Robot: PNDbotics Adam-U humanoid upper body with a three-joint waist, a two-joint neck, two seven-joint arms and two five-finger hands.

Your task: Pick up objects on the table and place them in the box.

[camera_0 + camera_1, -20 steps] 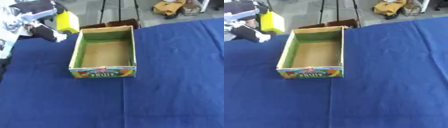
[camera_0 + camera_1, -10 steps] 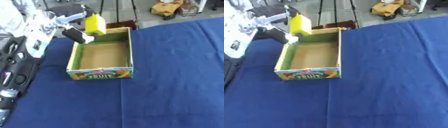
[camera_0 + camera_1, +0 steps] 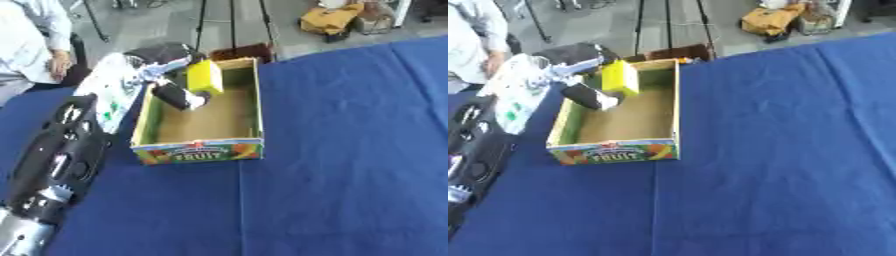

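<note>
A cardboard box [image 3: 199, 151] with a green inside and a "FRUIT" label on its front stands on the blue table. My left hand [image 3: 173, 94] reaches in from the left over the box's left wall, its fingers and thumb shut on a yellow block [image 3: 205, 76]. The block hangs upright above the far left part of the box's inside, apart from the floor. My left arm [image 3: 61, 155] runs down the left side of the view. My right hand shows in neither view.
The blue cloth [image 3: 350, 150] covers the table to the right of the box and in front of it. Beyond the table's far edge lie a brown box [image 3: 241, 51], tripod legs and a yellow bag [image 3: 331, 19]. A person [image 3: 26, 45] sits at the far left.
My left hand has carried the yellow block to the right, from beside the box's far left corner to above its inside. The camera has shifted too.
</note>
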